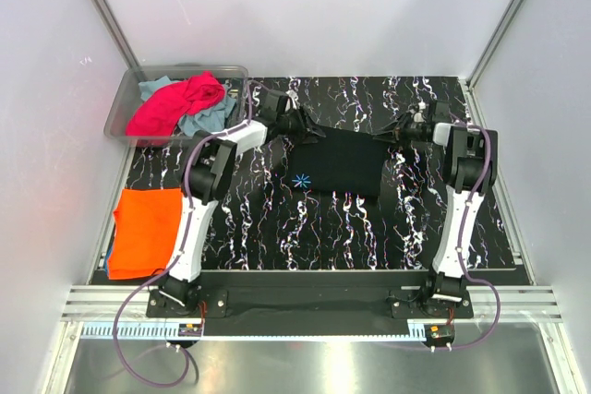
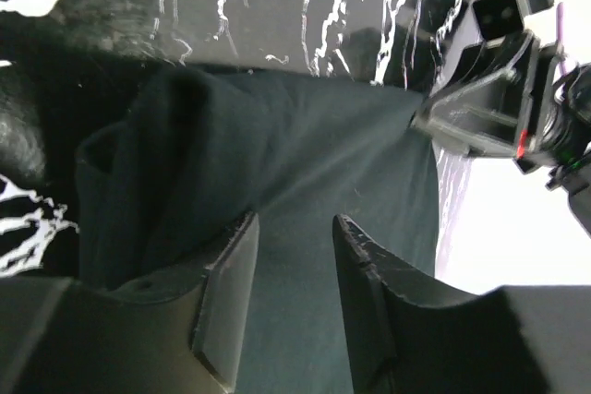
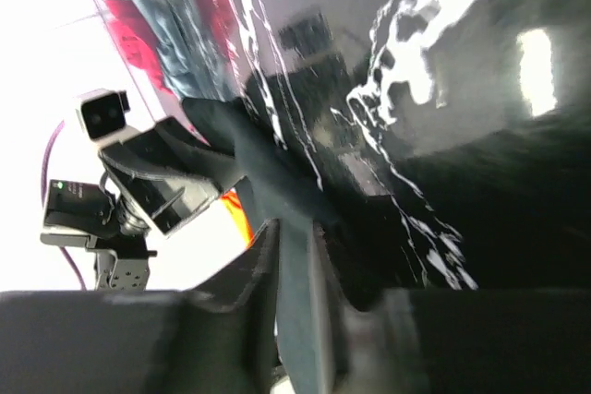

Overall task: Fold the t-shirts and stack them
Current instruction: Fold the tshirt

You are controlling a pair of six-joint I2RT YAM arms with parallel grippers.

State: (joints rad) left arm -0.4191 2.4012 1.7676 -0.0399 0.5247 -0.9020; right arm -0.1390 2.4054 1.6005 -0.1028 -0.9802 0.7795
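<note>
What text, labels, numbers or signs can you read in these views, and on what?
No readable words or numbers in any view.
On the black t-shirt: a small light-blue starburst mark, a sign with no letters.
On the pale strip along the near edge: a row of fine marks, too small to read.

No word or number can be read anywhere. The only sign is a small light-blue star-like mark (image 1: 300, 182) on the black t-shirt (image 1: 346, 159), at its near left corner.
</note>
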